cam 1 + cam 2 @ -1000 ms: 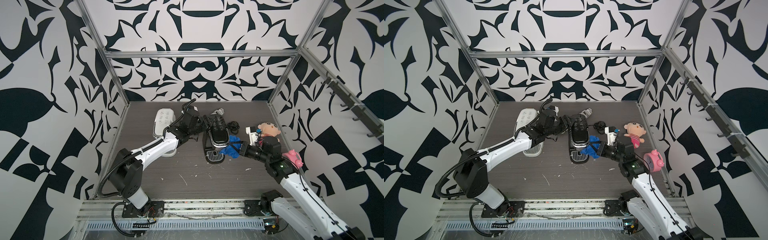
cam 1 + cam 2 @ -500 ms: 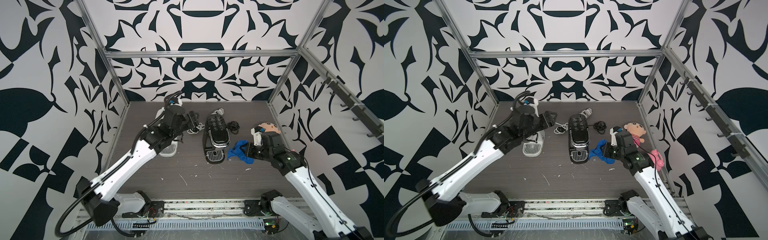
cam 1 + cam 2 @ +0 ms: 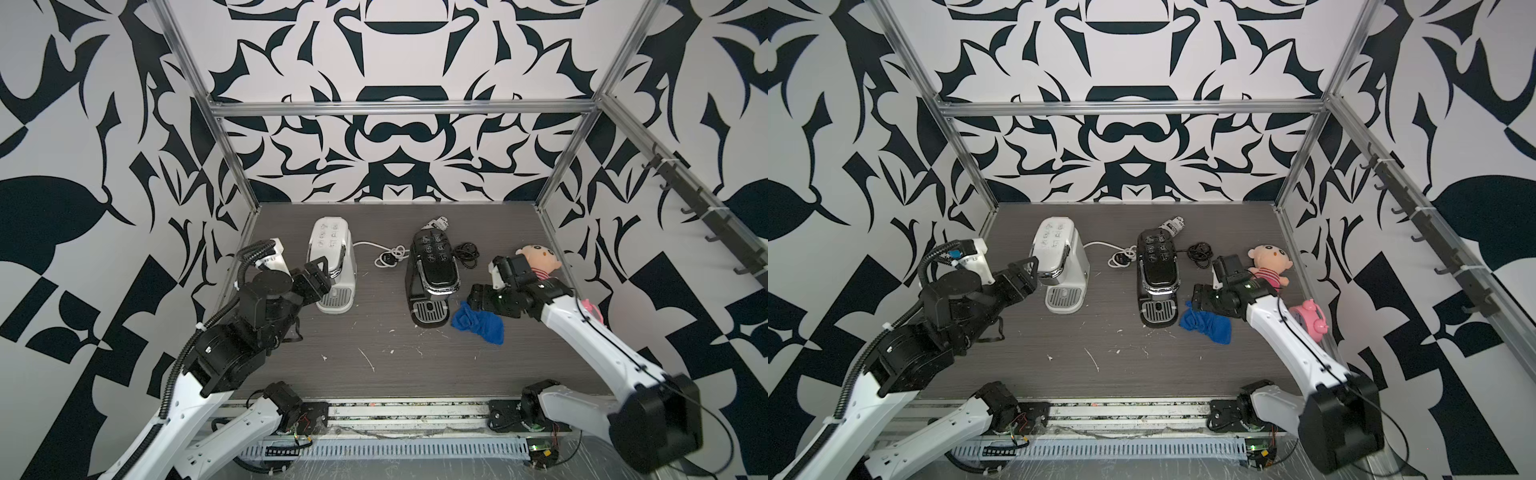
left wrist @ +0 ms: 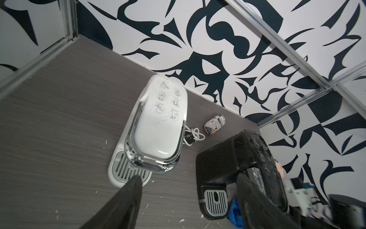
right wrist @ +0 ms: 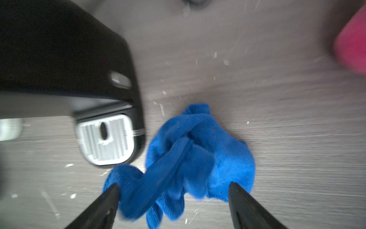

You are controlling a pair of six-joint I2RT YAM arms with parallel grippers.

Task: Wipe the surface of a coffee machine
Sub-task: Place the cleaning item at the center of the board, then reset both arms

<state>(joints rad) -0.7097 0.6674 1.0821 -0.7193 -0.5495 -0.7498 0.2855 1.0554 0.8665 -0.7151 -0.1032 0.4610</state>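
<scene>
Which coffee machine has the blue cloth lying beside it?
The black coffee machine: the blue cloth lies by its drip tray, while the white coffee machine stands apart with no cloth near it.

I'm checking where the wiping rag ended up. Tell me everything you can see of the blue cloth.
The blue cloth is a bright blue, fuzzy rag, crumpled into a loose heap with twisted folds. It lies on the dark wood-grain table, beside the drip-tray end of the black coffee machine; whether they touch is unclear. The right gripper hangs over it, jaws open to either side, not clamped on it.
</scene>
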